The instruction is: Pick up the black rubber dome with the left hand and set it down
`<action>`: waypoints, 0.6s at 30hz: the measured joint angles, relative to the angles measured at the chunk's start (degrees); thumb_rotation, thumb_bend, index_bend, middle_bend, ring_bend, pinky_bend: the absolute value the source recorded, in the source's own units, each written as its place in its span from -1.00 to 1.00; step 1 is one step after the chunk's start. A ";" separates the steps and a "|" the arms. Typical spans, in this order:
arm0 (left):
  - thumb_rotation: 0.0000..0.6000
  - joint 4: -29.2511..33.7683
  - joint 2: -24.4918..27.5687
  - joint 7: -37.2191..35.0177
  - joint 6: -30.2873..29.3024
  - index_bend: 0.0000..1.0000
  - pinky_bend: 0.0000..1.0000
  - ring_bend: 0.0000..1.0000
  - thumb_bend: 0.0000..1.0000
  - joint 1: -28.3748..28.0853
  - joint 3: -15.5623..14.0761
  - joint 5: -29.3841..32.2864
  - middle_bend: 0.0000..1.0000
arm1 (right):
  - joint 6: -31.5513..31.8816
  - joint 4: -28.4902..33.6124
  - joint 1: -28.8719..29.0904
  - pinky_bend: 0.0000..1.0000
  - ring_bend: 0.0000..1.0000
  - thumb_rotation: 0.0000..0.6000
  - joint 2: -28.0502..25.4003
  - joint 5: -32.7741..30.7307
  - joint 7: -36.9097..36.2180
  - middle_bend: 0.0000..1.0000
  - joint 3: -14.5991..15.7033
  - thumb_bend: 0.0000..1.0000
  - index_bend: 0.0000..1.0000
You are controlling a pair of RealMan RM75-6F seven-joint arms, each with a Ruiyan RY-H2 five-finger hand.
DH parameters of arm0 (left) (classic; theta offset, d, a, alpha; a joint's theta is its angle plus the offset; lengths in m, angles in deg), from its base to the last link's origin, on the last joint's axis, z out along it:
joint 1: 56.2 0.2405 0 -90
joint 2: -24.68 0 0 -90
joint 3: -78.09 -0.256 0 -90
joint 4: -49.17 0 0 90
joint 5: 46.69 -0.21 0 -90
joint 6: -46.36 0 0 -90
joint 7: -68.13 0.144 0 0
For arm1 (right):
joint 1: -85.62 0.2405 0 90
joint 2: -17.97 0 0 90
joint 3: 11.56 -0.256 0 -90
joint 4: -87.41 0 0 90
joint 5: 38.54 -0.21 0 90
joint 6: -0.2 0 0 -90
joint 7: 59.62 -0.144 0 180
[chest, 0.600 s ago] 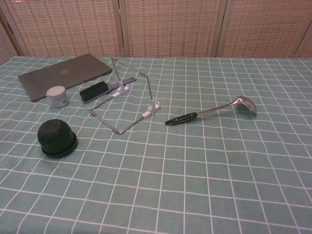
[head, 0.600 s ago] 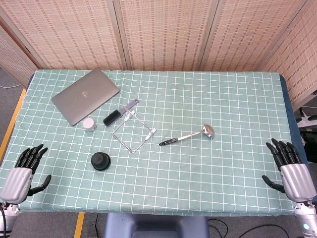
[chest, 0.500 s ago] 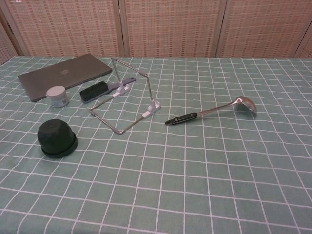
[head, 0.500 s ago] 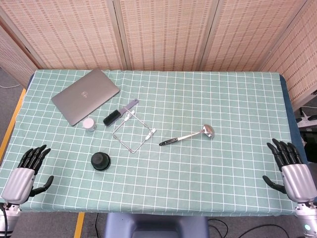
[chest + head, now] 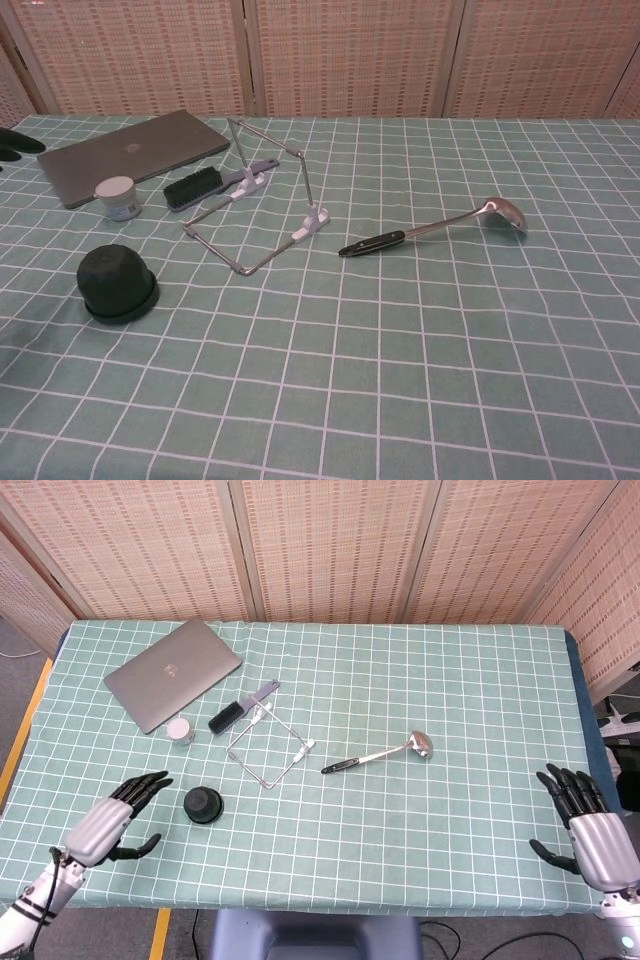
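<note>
The black rubber dome (image 5: 204, 805) stands on the green checked cloth at the front left, also plain in the chest view (image 5: 118, 283). My left hand (image 5: 108, 822) hovers just left of it, fingers spread and pointing toward it, holding nothing; only its dark fingertips (image 5: 17, 141) show at the chest view's left edge. My right hand (image 5: 592, 830) is at the table's front right corner, fingers apart and empty, far from the dome.
A closed grey laptop (image 5: 172, 672) lies at the back left. A small white jar (image 5: 181, 729), a black brush (image 5: 240, 709) and a wire stand (image 5: 268, 742) sit behind the dome. A ladle (image 5: 379, 753) lies mid-table.
My left hand has swung in from the table's front left corner toward the dome and now hovers beside it. The right hand has barely moved. The dome has not moved.
</note>
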 measured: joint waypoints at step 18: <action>1.00 6.08 1.88 8.69 31.24 -1.00 -0.87 -1.00 -0.38 -19.79 4.83 21.52 -1.00 | -3.48 0.47 1.49 -1.00 -1.00 1.00 -1.08 1.12 -1.42 -1.00 1.65 -0.79 -1.00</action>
